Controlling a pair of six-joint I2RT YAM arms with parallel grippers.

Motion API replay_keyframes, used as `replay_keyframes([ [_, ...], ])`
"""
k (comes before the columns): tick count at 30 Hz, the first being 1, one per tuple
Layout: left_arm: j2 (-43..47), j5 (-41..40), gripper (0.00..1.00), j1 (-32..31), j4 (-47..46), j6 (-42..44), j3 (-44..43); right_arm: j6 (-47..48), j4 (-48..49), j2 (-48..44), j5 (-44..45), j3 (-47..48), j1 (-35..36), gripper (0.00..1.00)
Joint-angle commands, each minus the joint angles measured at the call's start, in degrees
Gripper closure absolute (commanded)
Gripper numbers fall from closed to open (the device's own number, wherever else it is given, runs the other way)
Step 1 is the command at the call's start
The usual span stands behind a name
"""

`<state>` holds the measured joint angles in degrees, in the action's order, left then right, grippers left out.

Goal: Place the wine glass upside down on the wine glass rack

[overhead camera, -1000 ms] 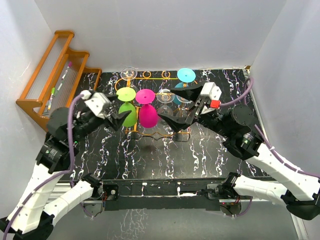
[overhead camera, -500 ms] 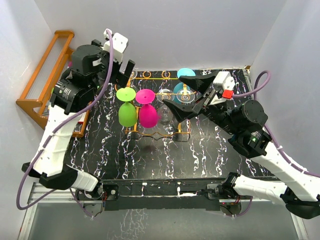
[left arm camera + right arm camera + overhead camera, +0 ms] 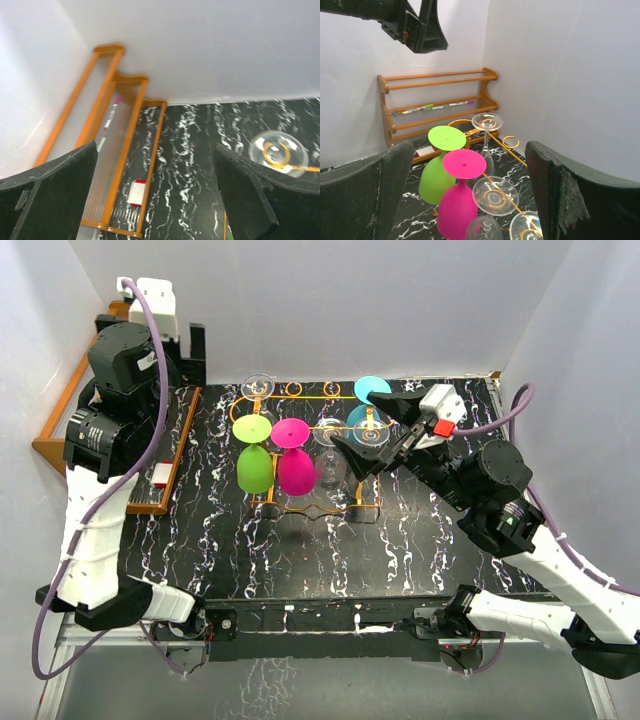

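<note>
- Left gripper (image 3: 155, 147) hung high over the table's back-left corner, fingers spread wide with nothing between them. We judged it was held up there to stay off the rack.
- Right gripper (image 3: 355, 420) hovered over the rack's right side, jaws apart and empty.
- Black marbled table (image 3: 300, 570) carried everything.
- Orange wooden shelf (image 3: 440, 77) leaned at the left wall. Its tiers held a few pens (image 3: 427, 107) and, lowest down, a small red-and-white piece (image 3: 136, 192).
- Wine glass rack (image 3: 310, 397) stood back centre. Stems sat in its slots, so bases bore on the rails and bowls hung mouth down.
- Hanging there were a green glass (image 3: 255, 468), a magenta glass (image 3: 296, 470), a cyan glass (image 3: 372, 388) and clear glasses (image 3: 258, 385).
- We could not tell which was the task's wine glass. None stood loose, so we judged the placing done.
</note>
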<state>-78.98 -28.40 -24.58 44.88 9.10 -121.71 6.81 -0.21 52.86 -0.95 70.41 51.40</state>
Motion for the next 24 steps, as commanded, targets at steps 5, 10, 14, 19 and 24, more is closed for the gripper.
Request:
replay_keyframes([
  [5, -0.4, -6.4, 0.03, 1.5, -5.7, 5.2, 1.7, 5.4, 0.3, 0.0, 4.5, 0.2, 0.3, 0.02],
  [10, 0.3, -5.8, 0.03, 1.3, -13.0, 11.4, 7.4, 8.4, 1.0, 2.0, 6.1, -0.6, 0.3, 0.02],
  [14, 0.3, -0.5, 0.03, 1.3, -15.6, 12.2, 7.7, 8.6, 1.5, 2.4, 6.6, -1.1, 0.2, 0.02],
  [19, -4.0, 1.5, 0.03, 5.4, -7.0, 0.9, -4.5, 8.0, 5.4, 1.0, 4.5, -2.4, 0.3, 0.02],
  [24, -6.7, 15.7, 0.03, 15.1, 1.4, -7.8, -16.7, 7.7, 6.2, 0.0, 4.0, -2.9, 0.2, 0.02],
])
